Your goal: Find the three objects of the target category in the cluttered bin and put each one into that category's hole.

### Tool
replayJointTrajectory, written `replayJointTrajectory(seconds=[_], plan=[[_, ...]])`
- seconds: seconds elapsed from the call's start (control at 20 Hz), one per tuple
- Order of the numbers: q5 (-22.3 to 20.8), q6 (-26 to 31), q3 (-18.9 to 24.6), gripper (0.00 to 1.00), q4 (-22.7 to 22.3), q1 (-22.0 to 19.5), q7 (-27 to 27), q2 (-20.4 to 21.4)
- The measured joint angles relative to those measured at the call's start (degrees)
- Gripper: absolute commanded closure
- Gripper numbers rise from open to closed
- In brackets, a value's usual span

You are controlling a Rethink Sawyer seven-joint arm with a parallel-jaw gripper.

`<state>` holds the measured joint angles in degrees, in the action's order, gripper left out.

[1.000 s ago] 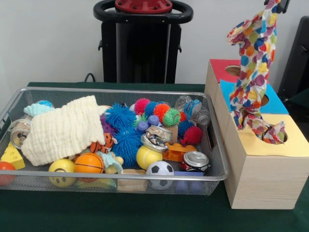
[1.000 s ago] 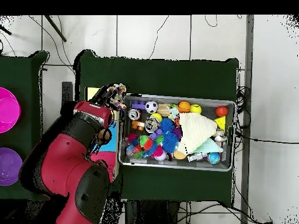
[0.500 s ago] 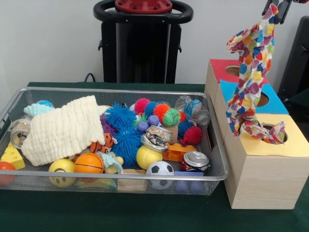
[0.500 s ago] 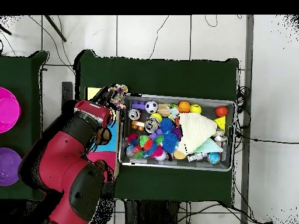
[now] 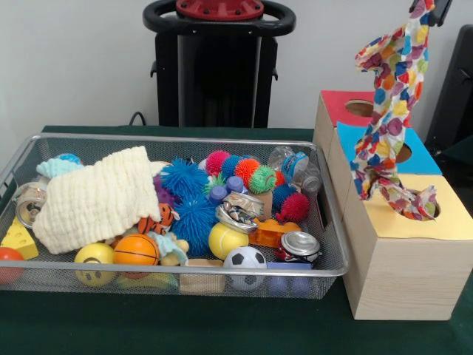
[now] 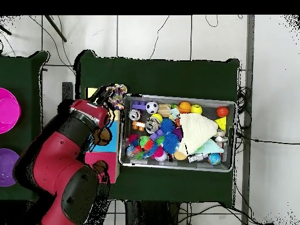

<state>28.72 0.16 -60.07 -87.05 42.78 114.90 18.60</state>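
A polka-dot cloth [image 5: 388, 96] hangs from my gripper [image 5: 432, 6] at the top right of the front view, and the gripper is shut on its top end. Its lower end rests on the yellow top [image 5: 414, 222] of the wooden box, bunched over the yellow hole [image 5: 434, 208]. From overhead, the cloth [image 6: 119, 89] shows beside the gripper [image 6: 110, 95], left of the bin. A cream waffle cloth [image 5: 96, 196] lies in the mesh bin [image 5: 336, 244], on top of the toys at its left.
The box also has a blue top [image 5: 425, 159] and a red top [image 5: 336, 103], each with a hole. The bin holds balls, spiky balls, crushed cans, a bottle and blocks. Purple and pink bowls [image 6: 7, 111] stand on a side table.
The gripper has shifted slightly right with the cloth, pulling it straighter. The cloth's lower end stays at the yellow hole. Seen from overhead, the arm has swung a little left.
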Motion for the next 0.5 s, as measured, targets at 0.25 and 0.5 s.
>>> replayJointTrajectory(seconds=[0.25, 0.5], plan=[[2.31, 2.08, -2.06, 1.0, 0.82, 1.16, 0.0, -1.57], [4.13, 4.88, -3.76, 1.0, 1.64, 2.14, 0.0, -2.93]])
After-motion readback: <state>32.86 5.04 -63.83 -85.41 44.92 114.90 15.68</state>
